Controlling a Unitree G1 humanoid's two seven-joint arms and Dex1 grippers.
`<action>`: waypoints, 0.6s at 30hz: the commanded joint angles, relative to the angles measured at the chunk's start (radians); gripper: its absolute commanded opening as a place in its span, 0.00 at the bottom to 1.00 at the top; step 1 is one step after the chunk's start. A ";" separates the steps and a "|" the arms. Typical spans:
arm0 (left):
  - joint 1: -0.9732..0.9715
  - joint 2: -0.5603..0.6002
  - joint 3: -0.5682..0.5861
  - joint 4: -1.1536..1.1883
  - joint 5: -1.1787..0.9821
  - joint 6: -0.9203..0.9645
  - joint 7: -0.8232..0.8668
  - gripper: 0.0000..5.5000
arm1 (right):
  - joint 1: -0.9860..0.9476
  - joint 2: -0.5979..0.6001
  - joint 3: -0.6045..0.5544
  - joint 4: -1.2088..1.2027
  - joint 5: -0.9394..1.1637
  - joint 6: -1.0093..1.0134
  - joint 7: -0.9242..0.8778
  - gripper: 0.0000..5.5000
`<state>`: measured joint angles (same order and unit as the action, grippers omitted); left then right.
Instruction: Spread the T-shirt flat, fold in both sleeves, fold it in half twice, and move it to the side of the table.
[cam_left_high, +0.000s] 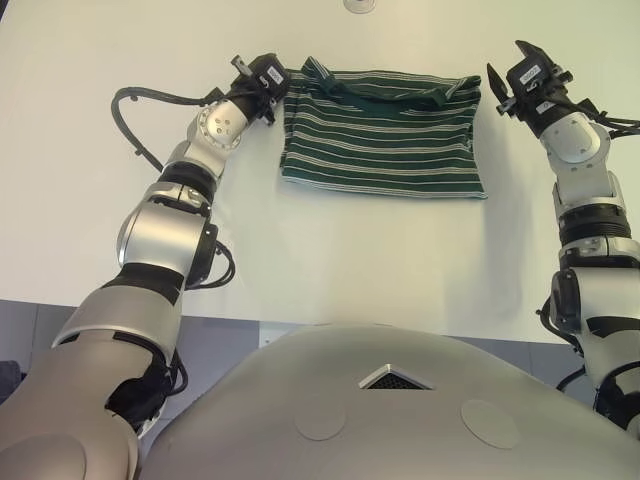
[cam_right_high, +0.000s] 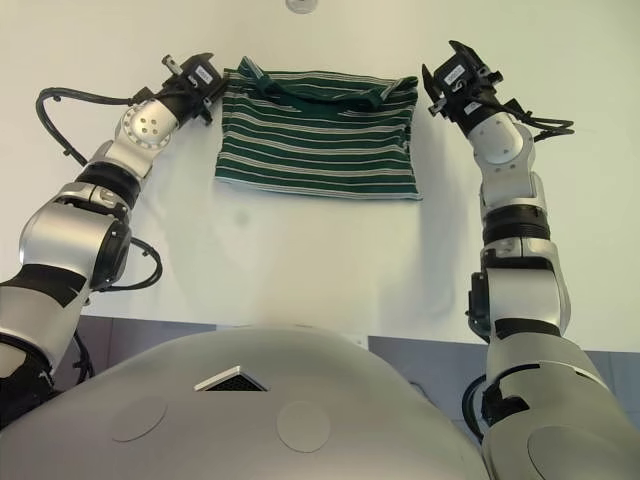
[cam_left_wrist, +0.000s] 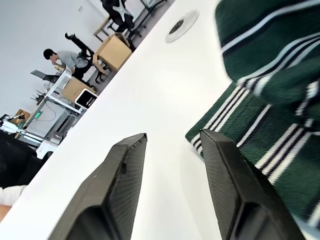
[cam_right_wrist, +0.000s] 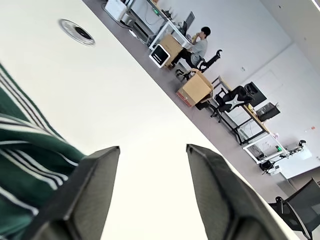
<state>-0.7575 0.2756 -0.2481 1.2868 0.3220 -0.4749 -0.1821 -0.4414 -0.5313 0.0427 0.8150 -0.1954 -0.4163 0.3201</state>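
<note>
You are flanking the T-shirt, lying lengthwise across upper centre: left gripper at its corner, right gripper just beside, both fingers apart.

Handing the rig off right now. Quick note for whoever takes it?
Left pincer: open, holding nothing, at the far left corner of the T-shirt.
Right pincer: open, holding nothing, just off the far right corner.
T-shirt: a striped rectangle lying flat on the table, centred between the arms, collar at the far edge.
Done: spread out, sleeves in (none sticks out). It looks folded at least once, but the number of folds cannot be told.
Left: any remaining half fold, then move it to the side of the table.
</note>
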 joint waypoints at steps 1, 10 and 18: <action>-0.027 0.014 0.093 0.023 -0.069 0.102 0.042 0.47 | -0.016 0.010 -0.037 -0.013 0.069 -0.040 0.030 0.56; 0.113 0.041 0.368 -0.258 -0.399 -0.020 -0.204 0.74 | 0.282 -0.085 0.035 -0.441 0.243 -0.230 0.426 0.86; 0.409 0.060 0.381 -0.821 -0.477 0.036 -0.262 0.83 | 0.319 -0.230 0.138 -0.376 -0.229 -0.264 0.231 0.94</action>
<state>-0.3952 0.3195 0.1201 0.5743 -0.1175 -0.4744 -0.4282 -0.1622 -0.7110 0.1509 0.4427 -0.3636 -0.6989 0.5176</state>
